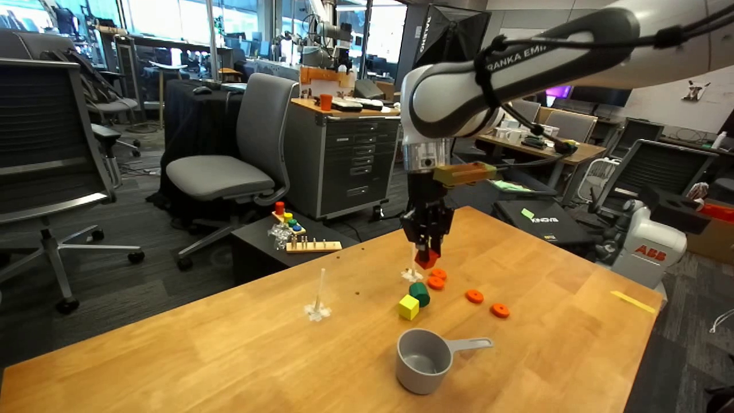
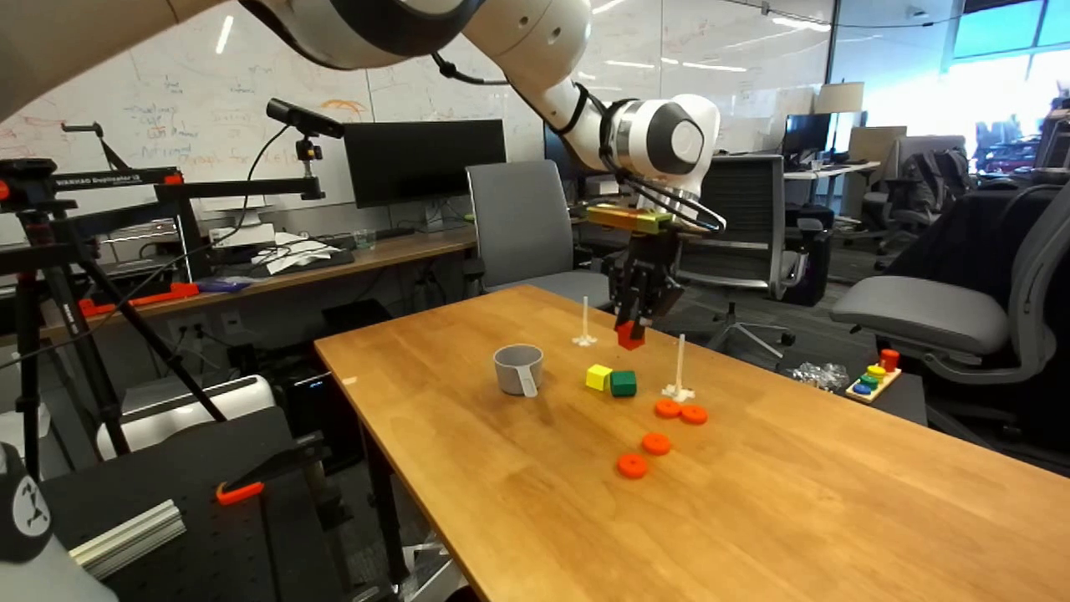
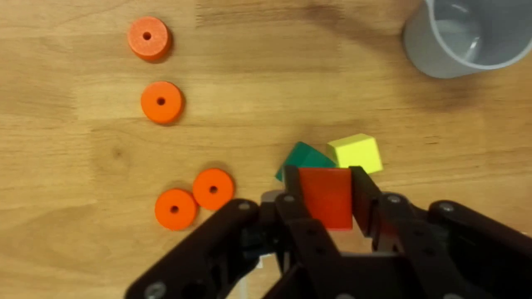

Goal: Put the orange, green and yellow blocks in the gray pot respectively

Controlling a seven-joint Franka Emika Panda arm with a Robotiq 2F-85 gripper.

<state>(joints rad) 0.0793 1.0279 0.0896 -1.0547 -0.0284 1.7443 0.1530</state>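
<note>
My gripper is shut on the orange block, which looks reddish and sits between both fingertips. In both exterior views this orange block hangs above the table, clear of its surface. Below and a little ahead of it lie the green block and the yellow block, side by side on the wood. The wrist view has the green block partly covered by the held block and a finger. The gray pot stands upright, its handle pointing sideways, and its visible inside is bare. In the wrist view the pot is cut off at the top right.
Several flat orange discs lie on the table, among them two single discs and a touching pair. Two thin upright pegs rise nearby: one peg close to the blocks, another peg farther off. A yellow tape strip marks the table.
</note>
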